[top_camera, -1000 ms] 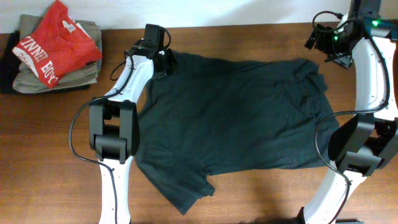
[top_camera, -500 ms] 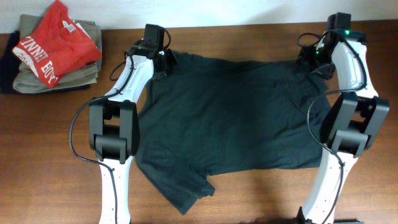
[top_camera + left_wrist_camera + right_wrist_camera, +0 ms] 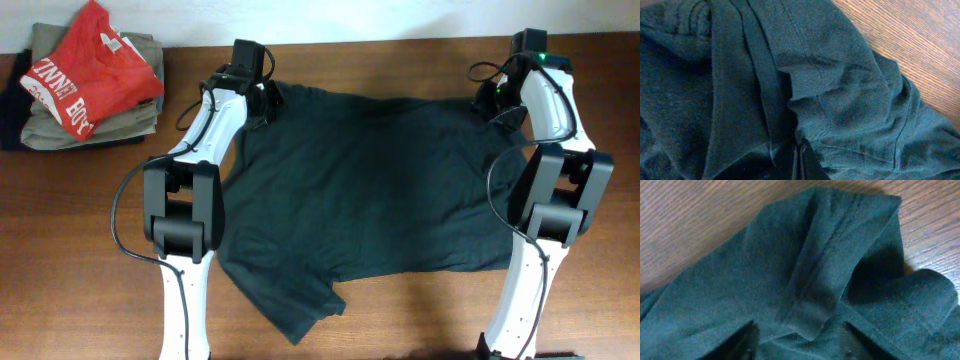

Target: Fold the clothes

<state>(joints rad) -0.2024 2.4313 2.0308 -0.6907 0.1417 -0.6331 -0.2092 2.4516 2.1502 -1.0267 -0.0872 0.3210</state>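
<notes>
Right now I am setting up the first fold: the black T-shirt is lying spread on the table, and my left gripper is pinching its far-left corner. My right gripper is down and closing on the far-right corner. I judge that it needs to finish closing there next.

clothes: charcoal-black | stacked T-shirt: red, white lettering | table: brown woodgrain

Count: 1 dark T-shirt, 1 red T-shirt, 1 khaki garment stack (pieces uncountable), 2 arms, left arm and right arm, 1 surface.
</notes>
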